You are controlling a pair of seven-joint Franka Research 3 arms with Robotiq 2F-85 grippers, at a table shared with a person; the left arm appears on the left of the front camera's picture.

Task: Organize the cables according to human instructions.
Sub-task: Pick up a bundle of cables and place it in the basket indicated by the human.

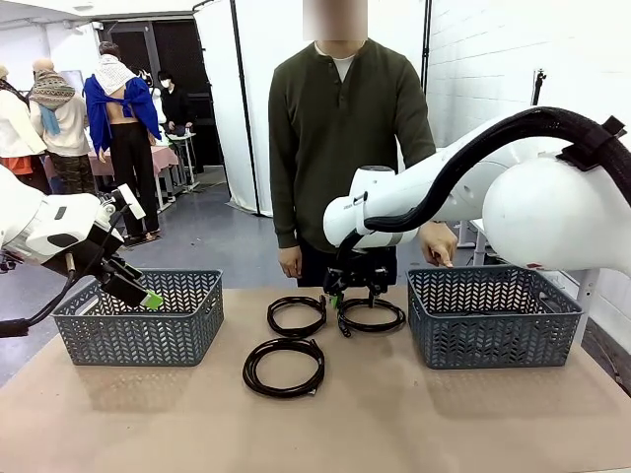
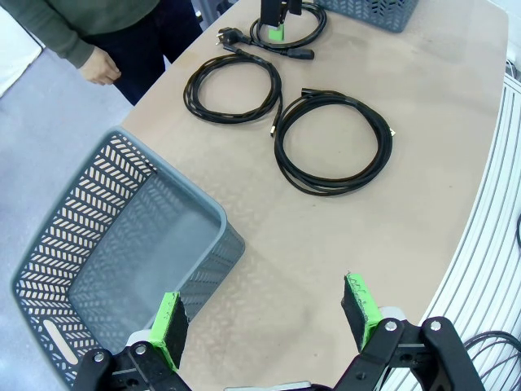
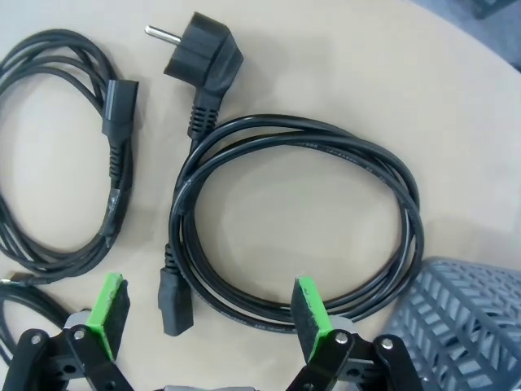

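Observation:
Three coiled black cables lie mid-table: a far right one (image 1: 373, 329), a far left one (image 1: 294, 333) and a nearer one (image 1: 284, 391). My right gripper (image 1: 355, 288) hangs open just above the far right cable (image 3: 309, 134). Its green pads (image 3: 308, 305) straddle the coil's near edge and the small connector, and the gripper (image 3: 208, 308) holds nothing. My left gripper (image 1: 148, 296) is open and empty by the left basket's rim, seen also from the left wrist (image 2: 262, 314). The human (image 1: 340, 148) stands at the far side, one hand (image 1: 437, 246) with a finger down near the right basket.
A grey lattice basket (image 1: 138, 330) stands at the left and another (image 1: 493, 330) at the right; both look empty. The right basket's corner (image 3: 464, 318) is close beside my right gripper. A round wall plug (image 3: 199, 45) lies beyond the coil. Bare tabletop lies in front.

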